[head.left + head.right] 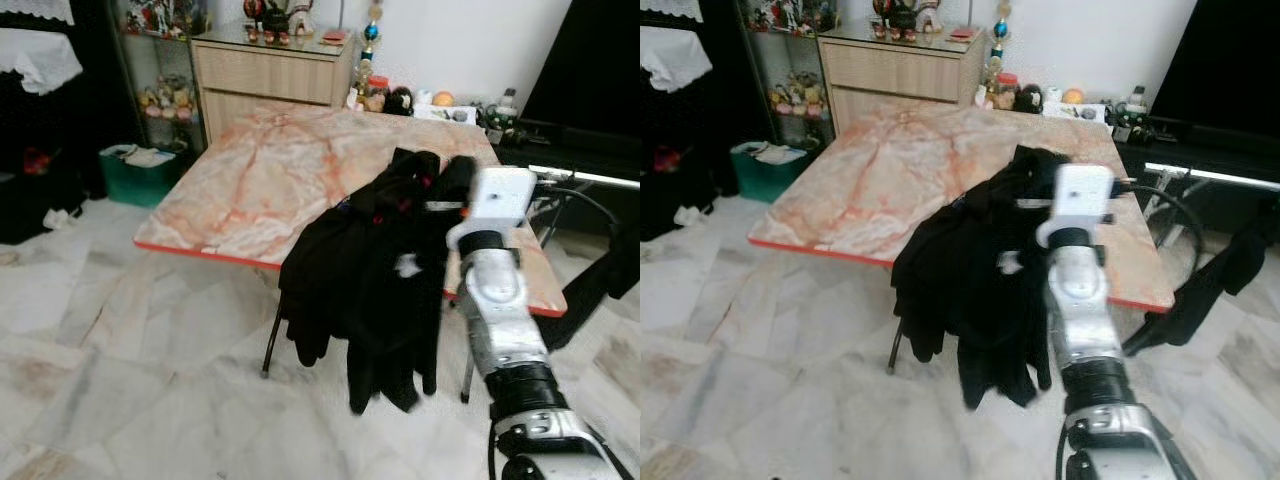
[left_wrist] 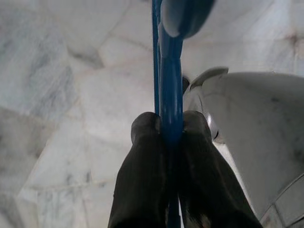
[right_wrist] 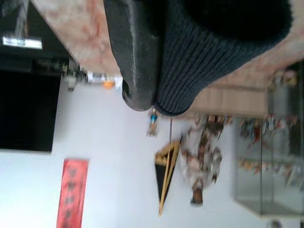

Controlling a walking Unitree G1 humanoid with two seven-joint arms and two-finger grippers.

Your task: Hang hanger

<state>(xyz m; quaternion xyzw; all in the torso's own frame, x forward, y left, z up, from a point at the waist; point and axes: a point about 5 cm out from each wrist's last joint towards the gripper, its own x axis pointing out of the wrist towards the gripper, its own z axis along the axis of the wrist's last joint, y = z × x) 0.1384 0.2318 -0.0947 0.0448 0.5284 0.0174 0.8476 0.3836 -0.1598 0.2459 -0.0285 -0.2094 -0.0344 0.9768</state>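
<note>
The blue hanger [image 2: 170,109] is pinched between the left gripper [image 2: 170,130] fingers, its bar running straight out along them, floor beyond. The right gripper [image 3: 156,90] is pressed onto a black knit garment [image 1: 380,260] (held up ahead, over the marbled table [image 1: 260,180]). So the hanger sits in the left arm, the garment to its right.

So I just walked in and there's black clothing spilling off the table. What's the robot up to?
The robot stands before a pink marble-patterned table. Its right gripper is raised, with black knitted clothing pressed against one finger, and the garment hangs over the table's near edge. The left gripper is shut on a blue plastic hanger, held low over the pale marble floor. The clothing is not on the hanger yet.
</note>
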